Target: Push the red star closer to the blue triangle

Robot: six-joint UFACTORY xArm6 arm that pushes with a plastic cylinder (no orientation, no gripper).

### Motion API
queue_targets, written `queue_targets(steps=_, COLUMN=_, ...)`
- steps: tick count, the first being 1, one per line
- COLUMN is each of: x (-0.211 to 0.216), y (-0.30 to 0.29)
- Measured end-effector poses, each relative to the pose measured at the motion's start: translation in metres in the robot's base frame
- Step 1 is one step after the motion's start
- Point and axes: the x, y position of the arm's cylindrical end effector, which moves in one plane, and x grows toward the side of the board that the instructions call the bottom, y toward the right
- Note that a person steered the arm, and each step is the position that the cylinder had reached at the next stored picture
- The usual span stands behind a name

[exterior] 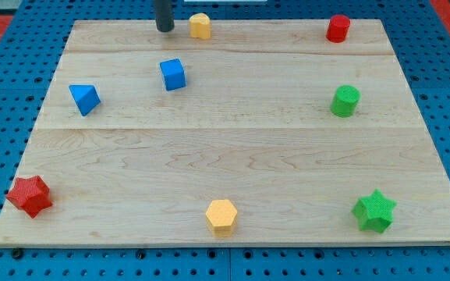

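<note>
The red star (29, 195) lies at the board's bottom left corner. The blue triangle (84, 98) lies at the left, well above the star. My tip (164, 29) is at the board's top edge, left of the yellow block (200, 26) and above the blue cube (173, 74). It is far from the red star and touches no block.
A red cylinder (337, 28) stands at the top right, a green cylinder (345, 101) at the right, a green star (375, 211) at the bottom right and a yellow hexagon (221, 216) at the bottom middle. The wooden board (232, 156) rests on a blue pegboard.
</note>
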Motion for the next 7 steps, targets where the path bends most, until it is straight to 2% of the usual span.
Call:
queue_targets(steps=1, x=0.004, y=0.052)
queue_targets(steps=2, x=0.044, y=0.156)
queue_targets(steps=3, x=0.118, y=0.106)
queue_targets(steps=5, x=0.347, y=0.059)
queue_targets(steps=6, x=0.394, y=-0.038)
queue_targets(steps=7, x=0.396, y=-0.16)
